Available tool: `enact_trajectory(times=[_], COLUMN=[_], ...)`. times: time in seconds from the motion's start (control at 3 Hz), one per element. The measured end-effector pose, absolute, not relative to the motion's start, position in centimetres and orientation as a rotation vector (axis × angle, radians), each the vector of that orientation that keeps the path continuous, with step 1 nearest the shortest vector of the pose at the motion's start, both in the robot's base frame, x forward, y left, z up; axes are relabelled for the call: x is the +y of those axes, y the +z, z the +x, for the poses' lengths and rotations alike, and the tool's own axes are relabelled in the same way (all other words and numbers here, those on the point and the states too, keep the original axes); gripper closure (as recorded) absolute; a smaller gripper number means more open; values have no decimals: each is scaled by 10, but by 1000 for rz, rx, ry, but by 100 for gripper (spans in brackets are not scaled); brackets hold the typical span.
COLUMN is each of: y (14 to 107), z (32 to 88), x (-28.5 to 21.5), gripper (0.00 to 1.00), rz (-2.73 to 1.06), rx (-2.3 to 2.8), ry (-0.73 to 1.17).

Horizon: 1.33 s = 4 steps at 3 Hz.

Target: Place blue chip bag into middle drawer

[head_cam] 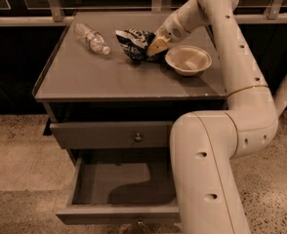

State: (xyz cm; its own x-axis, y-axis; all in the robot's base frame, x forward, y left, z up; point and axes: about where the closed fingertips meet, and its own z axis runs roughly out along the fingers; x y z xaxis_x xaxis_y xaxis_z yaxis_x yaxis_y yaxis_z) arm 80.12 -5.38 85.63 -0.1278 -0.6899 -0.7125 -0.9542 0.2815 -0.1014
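The blue chip bag (135, 43), crumpled dark-blue foil with white patches, lies on the grey cabinet top between the bottle and the bowl. My gripper (155, 46) reaches down from the upper right and is at the bag's right side. Its tan fingers (156, 45) are closed on the bag's edge. The bag still rests on the top. The middle drawer (119, 212) is pulled open below and shows a bare grey floor. My arm covers its right part.
A clear plastic water bottle (91, 37) lies on the top at the back left. A white bowl (188, 59) stands just right of the gripper. The upper drawer (99, 134) with its small knob is slightly ajar. My arm's big elbow (207, 174) stands in front of the cabinet's right side.
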Motion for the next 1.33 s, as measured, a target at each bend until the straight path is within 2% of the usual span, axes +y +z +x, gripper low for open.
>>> enact_trajectory(times=[1.0, 1.33], y=[914, 939], z=[781, 775], x=[-34, -50], gripper=[100, 100], rz=[-1674, -1660], rx=[1825, 1796], ry=[306, 256])
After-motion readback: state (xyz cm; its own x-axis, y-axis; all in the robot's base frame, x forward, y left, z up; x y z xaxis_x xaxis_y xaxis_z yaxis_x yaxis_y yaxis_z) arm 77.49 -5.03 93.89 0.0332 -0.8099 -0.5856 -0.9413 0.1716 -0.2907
